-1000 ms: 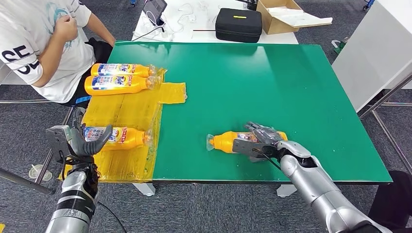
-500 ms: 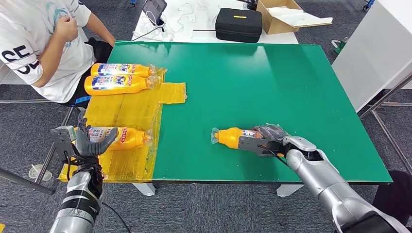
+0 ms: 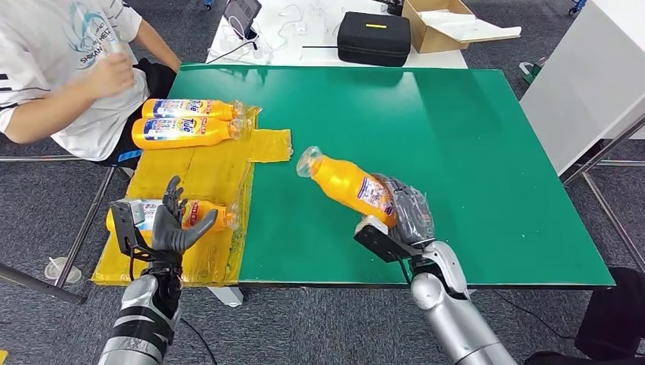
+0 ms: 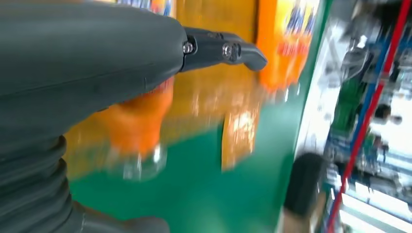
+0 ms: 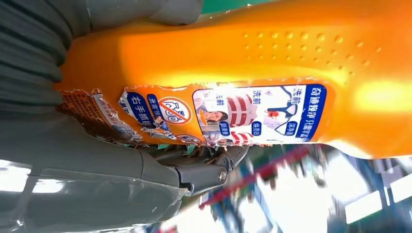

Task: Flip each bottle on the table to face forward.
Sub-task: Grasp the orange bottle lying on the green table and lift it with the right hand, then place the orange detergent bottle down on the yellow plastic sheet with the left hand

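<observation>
My right hand (image 3: 401,220) grips an orange bottle (image 3: 348,185) by its base and holds it lifted above the green table (image 3: 471,137), cap end tilted up and to the left. Its torn back label (image 5: 233,114) faces the right wrist camera. My left hand (image 3: 173,224) hovers open, fingers spread, over another orange bottle (image 3: 199,214) lying on the yellow sheet (image 3: 201,171); that bottle (image 4: 141,121) shows blurred under the hand (image 4: 87,63). Two more bottles (image 3: 186,131), (image 3: 190,109) lie side by side at the sheet's far end, labels up.
A person in a white shirt (image 3: 61,68) sits at the table's far left corner, close to the two bottles. A black case (image 3: 373,38) and a cardboard box (image 3: 445,23) stand on the white table behind. A white cabinet (image 3: 593,84) is at the right.
My right hand has lifted the orange bottle off the table and swung its cap end up and leftward. My left hand has shifted sideways over the near bottle. The person's arm has moved.
</observation>
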### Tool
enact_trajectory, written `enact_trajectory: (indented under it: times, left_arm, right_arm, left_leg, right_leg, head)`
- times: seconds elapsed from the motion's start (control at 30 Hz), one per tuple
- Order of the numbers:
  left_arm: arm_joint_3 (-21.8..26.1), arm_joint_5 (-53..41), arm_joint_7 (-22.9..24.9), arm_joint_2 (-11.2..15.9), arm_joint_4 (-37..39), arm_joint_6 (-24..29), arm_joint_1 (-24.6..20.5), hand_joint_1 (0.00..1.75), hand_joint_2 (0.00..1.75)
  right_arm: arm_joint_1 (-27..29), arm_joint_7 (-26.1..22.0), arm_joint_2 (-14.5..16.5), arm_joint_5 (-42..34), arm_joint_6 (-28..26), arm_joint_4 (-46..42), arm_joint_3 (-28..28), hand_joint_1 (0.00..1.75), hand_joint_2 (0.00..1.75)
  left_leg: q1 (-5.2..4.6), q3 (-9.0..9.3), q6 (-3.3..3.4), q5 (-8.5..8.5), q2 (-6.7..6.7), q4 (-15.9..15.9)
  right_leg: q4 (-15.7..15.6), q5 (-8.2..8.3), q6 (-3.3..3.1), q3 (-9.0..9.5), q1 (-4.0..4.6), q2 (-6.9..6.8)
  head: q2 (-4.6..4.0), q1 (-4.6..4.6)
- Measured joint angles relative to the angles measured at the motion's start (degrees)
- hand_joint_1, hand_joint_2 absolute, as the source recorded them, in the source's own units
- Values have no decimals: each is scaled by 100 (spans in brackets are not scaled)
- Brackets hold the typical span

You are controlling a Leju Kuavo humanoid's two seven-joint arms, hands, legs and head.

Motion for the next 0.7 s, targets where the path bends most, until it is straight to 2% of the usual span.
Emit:
enact_trajectory:
  times: [0.1,0.17,0.43,0.7]
  left_arm:
    - [-307,571,308,-63,-316,-550,237,0,175]
    - [-516,980,474,-75,-522,-837,372,0,175]
    - [-1263,2175,825,-38,-1129,-1600,731,0,175]
    - [-1917,2354,841,25,-1221,-1687,787,0,175]
  right_arm:
    - [249,-460,338,-50,-543,-238,-364,175,175]
    - [368,-669,524,-193,-663,-296,-553,175,175]
    - [601,-1448,1024,-607,-452,-36,-918,175,175]
    - [575,-1856,1554,-619,-339,851,-743,175,175]
  left_leg:
    - [-2,-2,3,-3,2,0]
    - [-3,-3,3,-5,5,0]
    - [0,-5,2,-6,6,-1]
    - [1,-8,2,-5,7,-1]
  right_leg:
    - [0,0,1,-1,-2,1]
    - [-1,1,1,-3,-3,1]
    - [0,1,0,-8,1,2]
    - [0,0,0,-11,1,1]
  head:
    - [0,1]
    - [0,1]
    - [0,0]
    - [1,1]
